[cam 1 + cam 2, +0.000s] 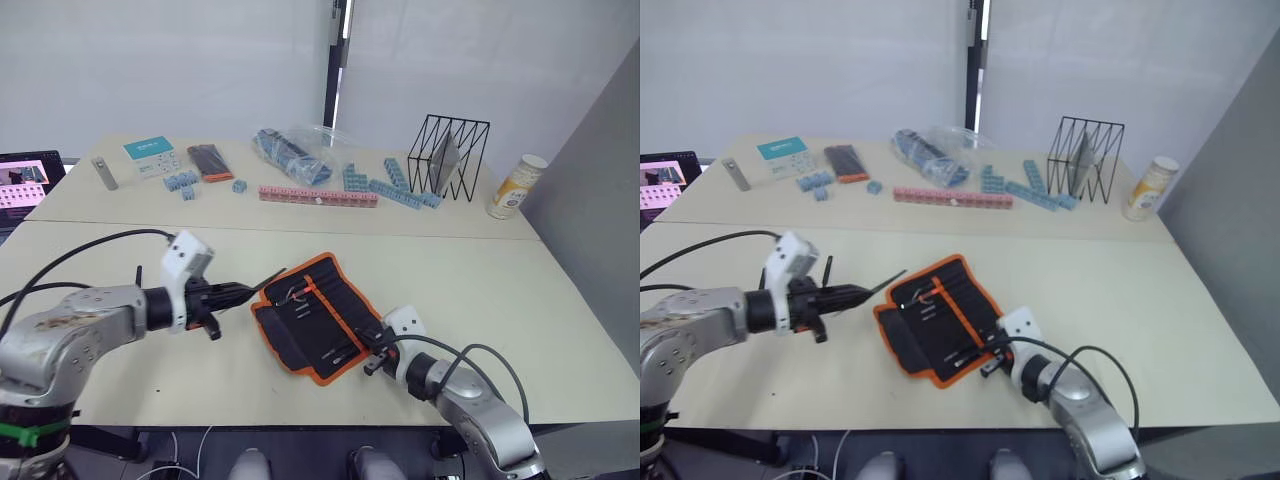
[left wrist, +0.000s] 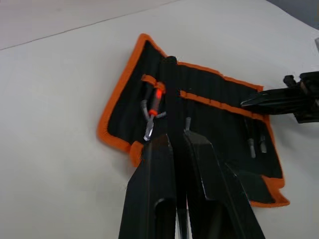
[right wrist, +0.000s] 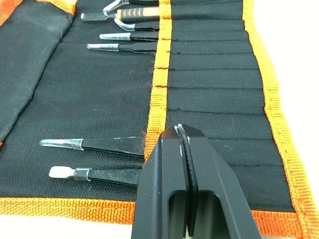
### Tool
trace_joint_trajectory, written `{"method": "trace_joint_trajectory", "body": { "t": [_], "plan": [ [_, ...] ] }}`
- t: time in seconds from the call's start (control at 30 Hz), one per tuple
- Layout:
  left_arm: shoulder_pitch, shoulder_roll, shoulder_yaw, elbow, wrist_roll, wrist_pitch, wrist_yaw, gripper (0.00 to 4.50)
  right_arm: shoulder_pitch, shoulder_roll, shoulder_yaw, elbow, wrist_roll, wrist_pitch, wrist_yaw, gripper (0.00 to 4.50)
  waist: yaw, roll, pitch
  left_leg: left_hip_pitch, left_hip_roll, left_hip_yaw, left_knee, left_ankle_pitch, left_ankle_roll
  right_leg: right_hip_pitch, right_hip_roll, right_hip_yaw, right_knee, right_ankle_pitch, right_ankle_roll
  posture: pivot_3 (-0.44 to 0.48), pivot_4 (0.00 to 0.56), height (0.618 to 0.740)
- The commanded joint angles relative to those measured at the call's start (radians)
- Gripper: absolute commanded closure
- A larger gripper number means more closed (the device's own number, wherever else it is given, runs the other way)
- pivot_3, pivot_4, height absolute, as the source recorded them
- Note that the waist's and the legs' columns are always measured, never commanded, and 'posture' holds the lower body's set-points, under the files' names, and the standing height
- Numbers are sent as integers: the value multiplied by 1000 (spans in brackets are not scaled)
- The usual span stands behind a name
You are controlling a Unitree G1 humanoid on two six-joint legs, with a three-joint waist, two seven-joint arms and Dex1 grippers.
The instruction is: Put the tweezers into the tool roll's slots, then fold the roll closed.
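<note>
Right wrist view shows the tool roll (image 3: 209, 74) lying open and flat: matte black woven fabric edged in bright orange piping, an orange band running across a row of narrow stitched slots (image 3: 214, 94), with slim black tweezers (image 3: 94, 144) tucked in, their pale clear-capped tips poking out. The right end effector (image 3: 184, 149), fingers pressed together on nothing, rests over the roll's edge at 4 o'clock on the beige table (image 1: 520, 300). The left end effector (image 1: 238, 292), at 9 o'clock of the roll, is clamped on a thin black tweezer (image 1: 268, 279).
</note>
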State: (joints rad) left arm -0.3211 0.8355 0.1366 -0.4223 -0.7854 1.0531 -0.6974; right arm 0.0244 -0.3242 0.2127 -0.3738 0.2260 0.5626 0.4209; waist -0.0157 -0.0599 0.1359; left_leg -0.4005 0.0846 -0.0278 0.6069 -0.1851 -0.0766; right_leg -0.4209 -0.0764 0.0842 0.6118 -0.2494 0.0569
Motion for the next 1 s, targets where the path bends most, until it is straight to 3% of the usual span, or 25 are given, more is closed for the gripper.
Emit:
{"method": "trace_joint_trajectory", "body": {
  "t": [0.03, 0.3, 1.0],
  "plan": [
    [-52, 15, -155, -31, 59, 23, -7, 4481, 71, 0, 36, 138, -34, -23, 7, 4500, -1, 0, 0, 0, 0, 0, 0, 0, 1, 0, 0, 0, 0, 0, 0, 0, 150, 717],
    [-157, 2, -317, -32, 116, 98, -1, 4481, 127, 14, 44, 220, -63, -158, 8, 4500, -3, 0, 0, -3, 0, -1, 0, 1, 7, 1, 2, 2, 3, 0, 0, 0, 150, 717],
    [-473, -43, -640, 7, 295, 330, 55, 4481, 118, 29, 59, 199, -68, -147, -21, 4500, -1, -1, -1, -2, 0, -1, 2, 1, 7, 3, 4, 4, 3, 0, 1, 0, 150, 717]
  ]
}}
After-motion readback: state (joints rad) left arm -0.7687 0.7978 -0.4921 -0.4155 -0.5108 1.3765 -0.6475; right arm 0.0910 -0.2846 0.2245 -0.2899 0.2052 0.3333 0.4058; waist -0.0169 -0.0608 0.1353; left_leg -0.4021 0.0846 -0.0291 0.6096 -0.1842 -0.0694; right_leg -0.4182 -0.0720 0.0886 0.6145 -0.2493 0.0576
